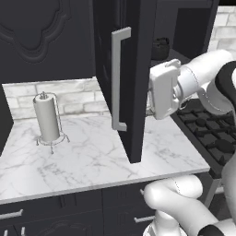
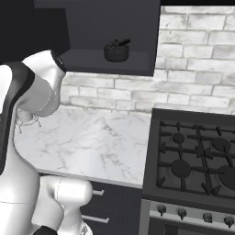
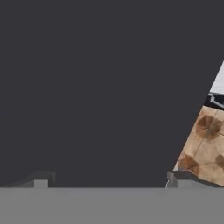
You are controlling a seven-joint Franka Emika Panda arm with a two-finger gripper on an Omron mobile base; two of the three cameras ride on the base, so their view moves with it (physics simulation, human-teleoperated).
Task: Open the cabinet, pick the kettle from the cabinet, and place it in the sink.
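place: kitchen | signs: gas stove [image 2: 193,160], marble counter [image 1: 92,159], brick backsplash [image 2: 193,69], paper-towel holder [image 1: 47,119]

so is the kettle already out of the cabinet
No, in the right base view the kettle sits on the shelf inside the open cabinet, above the counter.

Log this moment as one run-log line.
stage: cabinet door swung open | gripper: open, facing door's inner side | kettle: on cabinet shelf, untouched | holding: nothing | next: likely reach for kettle
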